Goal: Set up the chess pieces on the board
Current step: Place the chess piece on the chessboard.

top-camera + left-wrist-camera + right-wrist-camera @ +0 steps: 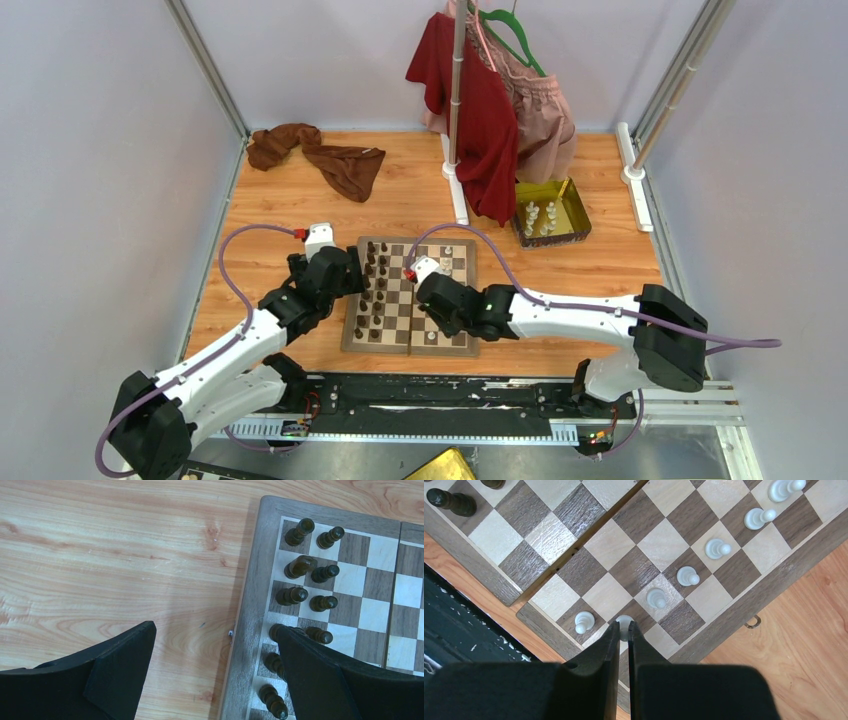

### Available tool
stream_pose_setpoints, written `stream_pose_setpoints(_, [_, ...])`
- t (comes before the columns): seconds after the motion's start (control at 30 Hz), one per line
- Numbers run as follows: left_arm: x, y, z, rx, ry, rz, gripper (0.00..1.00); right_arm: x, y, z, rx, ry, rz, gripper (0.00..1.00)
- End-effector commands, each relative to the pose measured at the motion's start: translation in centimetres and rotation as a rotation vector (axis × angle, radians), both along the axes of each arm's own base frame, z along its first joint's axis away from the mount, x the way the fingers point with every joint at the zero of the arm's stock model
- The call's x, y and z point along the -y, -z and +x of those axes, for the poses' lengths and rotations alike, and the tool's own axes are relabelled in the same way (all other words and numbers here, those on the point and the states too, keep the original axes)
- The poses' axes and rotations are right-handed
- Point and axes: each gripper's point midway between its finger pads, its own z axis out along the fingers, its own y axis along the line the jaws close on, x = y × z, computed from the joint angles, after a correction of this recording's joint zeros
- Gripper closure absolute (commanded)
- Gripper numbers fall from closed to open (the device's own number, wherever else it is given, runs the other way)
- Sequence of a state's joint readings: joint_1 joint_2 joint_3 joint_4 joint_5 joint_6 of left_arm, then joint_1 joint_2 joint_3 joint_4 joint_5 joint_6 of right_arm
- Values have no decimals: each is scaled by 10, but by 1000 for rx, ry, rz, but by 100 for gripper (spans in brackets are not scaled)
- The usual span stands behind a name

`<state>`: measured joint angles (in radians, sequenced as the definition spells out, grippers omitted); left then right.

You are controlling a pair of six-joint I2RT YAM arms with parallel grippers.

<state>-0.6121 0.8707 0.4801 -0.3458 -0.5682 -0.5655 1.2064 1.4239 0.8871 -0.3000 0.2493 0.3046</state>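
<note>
The wooden board (392, 330) lies in front of the arms. Dark brown pieces (378, 280) stand in two columns on its left side, also in the left wrist view (300, 595). Cream-white pawns (687, 576) stand in a row along the board's right side. My right gripper (624, 626) is shut on a cream-white piece (624, 622), held over the board's near right corner squares. My left gripper (215, 640) is open and empty, straddling the board's left border (250, 605), one finger over the dark pieces, the other over the table.
A gold tray (575, 222) with several white pieces (540, 218) sits at the back right. A brown cloth (325, 155) lies at the back left. A rack post (457, 110) with hanging red and pink clothes stands behind the board. Black rail along the near edge (450, 395).
</note>
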Motion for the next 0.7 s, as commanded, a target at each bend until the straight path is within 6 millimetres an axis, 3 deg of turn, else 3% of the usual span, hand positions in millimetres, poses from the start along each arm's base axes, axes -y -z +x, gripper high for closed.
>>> stream_pose_setpoints(0.0, [2, -2, 3, 15, -11, -12, 0, 10, 2, 0, 8, 25, -14, 100])
stream_pose_setpoints(0.67, [5, 2, 5, 5, -5, -6, 0, 14, 14, 1, -30, 27, -14, 100])
